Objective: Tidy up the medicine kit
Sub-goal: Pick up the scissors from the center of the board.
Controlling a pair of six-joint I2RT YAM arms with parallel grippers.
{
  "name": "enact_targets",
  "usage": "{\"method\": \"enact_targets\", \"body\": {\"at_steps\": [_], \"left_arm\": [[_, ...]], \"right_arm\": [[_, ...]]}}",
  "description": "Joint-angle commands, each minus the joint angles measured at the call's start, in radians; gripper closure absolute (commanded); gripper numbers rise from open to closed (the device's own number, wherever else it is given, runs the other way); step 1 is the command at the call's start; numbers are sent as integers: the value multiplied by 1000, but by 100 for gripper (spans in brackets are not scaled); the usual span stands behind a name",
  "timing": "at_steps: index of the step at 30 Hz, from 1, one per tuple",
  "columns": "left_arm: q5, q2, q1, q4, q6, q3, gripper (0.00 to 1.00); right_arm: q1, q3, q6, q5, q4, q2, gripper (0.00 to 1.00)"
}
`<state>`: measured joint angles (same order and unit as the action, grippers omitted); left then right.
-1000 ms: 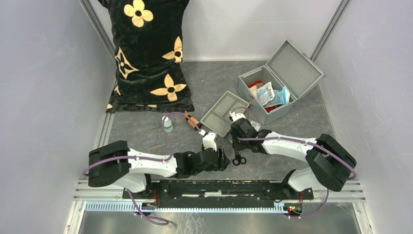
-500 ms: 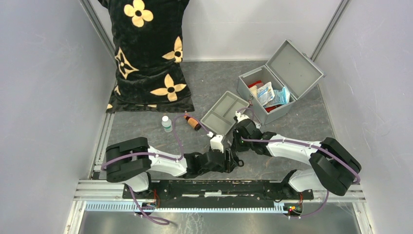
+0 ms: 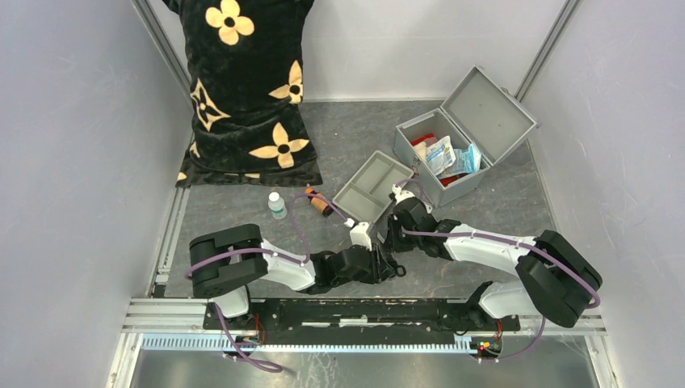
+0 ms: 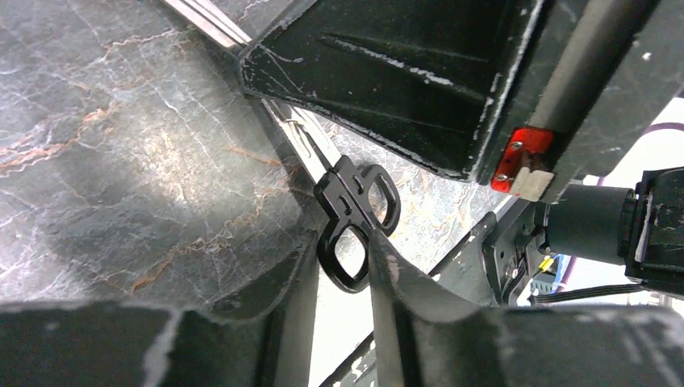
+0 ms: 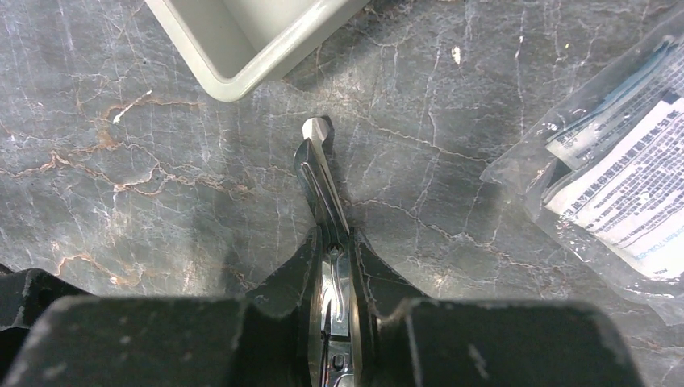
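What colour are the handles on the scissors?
Black. The scissors show best in the left wrist view, with both finger loops visible.

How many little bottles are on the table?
2: a small white-capped bottle stands near the black flowered cushion; an amber bottle lies beside it. Others may hide in the grey case.

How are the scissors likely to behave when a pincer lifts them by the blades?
The scissors look like stiff metal, so they should not bend. The right pincer clamps smooth, narrow blades, so they may slip or swivel. The black handle loops extend beyond the grip, probably making that end droop.
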<state>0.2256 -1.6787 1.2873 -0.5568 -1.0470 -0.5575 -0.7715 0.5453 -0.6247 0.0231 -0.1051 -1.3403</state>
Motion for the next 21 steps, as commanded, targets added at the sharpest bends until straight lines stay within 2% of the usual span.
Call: {"method": "enact_targets", "body": {"at_steps": [1,6,8,12,15,18,21], "left_arm": [[-18,-3,1,-6,-34,13,69],[2,17,1,26,-21,5,91],[14,34,1,55,-5,-4,98],[47,89,0,128,40,-25,98],[57,140,0,176,78,-39,98],[58,180,1,238,127,-69,98],[64,216,3,311,175,-124,98]], "right_arm": [[7,-1,-13,5,42,24,99],[9,6,-6,13,33,31,98],[8,19,7,29,15,49,92],[9,61,45,78,-25,164,69],[8,120,85,148,-97,295,56],[9,182,117,235,-172,419,46],[10,235,125,356,-257,531,45]]}}
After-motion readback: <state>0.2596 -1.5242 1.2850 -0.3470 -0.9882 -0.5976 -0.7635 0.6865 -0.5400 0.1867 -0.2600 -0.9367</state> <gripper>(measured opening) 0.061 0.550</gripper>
